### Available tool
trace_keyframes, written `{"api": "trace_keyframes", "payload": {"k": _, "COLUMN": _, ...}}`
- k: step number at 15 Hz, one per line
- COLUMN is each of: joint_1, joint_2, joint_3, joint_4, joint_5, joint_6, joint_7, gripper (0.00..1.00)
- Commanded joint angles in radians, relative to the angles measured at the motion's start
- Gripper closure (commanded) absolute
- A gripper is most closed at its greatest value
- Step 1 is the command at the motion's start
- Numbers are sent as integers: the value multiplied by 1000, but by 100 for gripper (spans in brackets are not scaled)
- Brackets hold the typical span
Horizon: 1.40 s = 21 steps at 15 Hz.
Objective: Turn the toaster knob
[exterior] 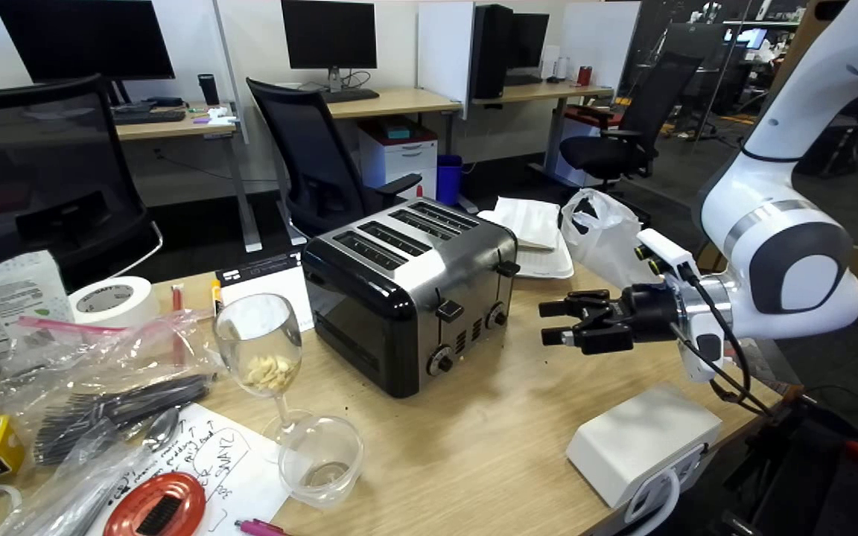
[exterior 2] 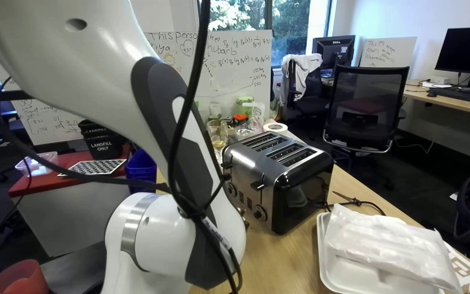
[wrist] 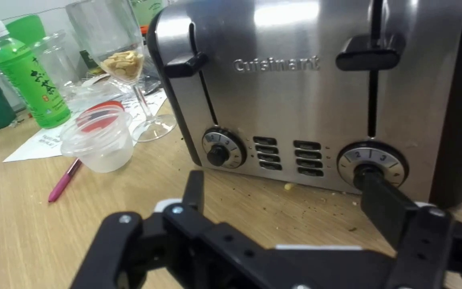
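Observation:
The toaster, black with a brushed-silver front and four slots, stands upright on the table in both exterior views. Two round knobs sit low on its front. In the wrist view the left knob shows whole, while the right knob is partly covered by one of my fingers. My gripper faces that front from a short distance; a gap separates its fingertips from the toaster in an exterior view. Its jaws are wide apart with nothing between them. The arm blocks most of the gripper in an exterior view.
A wine glass holding nuts and a clear plastic cup stand near the toaster's side. A white box sits below my arm. Beyond the toaster are a white tray and a plastic bag.

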Motion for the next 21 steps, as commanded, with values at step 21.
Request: {"api": "trace_keyframes", "payload": {"k": 21, "joint_1": 7, "joint_2": -23, "joint_3": 68, "joint_4": -6, "joint_5": 300, "joint_6": 88, "joint_7": -17, "gripper": 0}}
